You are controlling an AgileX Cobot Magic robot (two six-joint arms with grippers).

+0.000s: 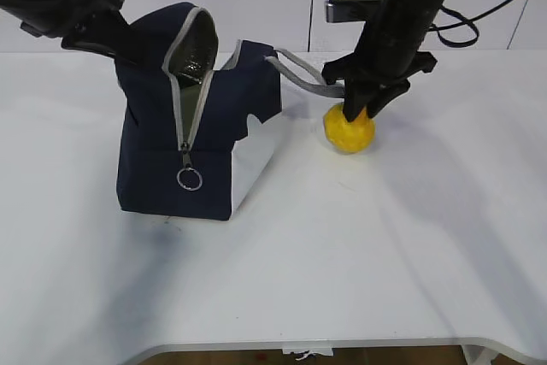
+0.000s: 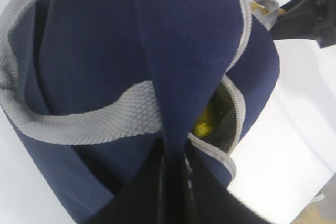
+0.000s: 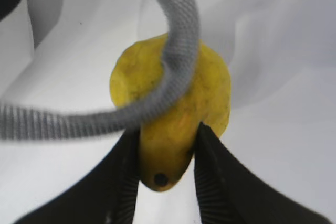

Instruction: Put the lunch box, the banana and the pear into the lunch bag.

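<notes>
The navy lunch bag (image 1: pixel 171 151) stands at the left of the table, its zipper open at the top. My left gripper (image 1: pixel 118 43) is shut on a fold of the bag's navy fabric (image 2: pixel 176 150) at the back top. Through the opening in the left wrist view something yellow (image 2: pixel 202 126) lies inside; I cannot tell what it is. The pear (image 1: pixel 350 132) is at table level right of the bag. My right gripper (image 1: pixel 359 111) is shut on its narrow end (image 3: pixel 167 148). A grey bag handle (image 3: pixel 178 40) crosses over the pear (image 3: pixel 212 93). The lunch box is not visible.
The grey handle (image 1: pixel 299 74) trails from the bag toward the pear. The zipper's ring pull (image 1: pixel 189 179) hangs on the bag's front. A dark device (image 1: pixel 346 8) sits on my right arm. White table (image 1: pixel 342 254) lies in front.
</notes>
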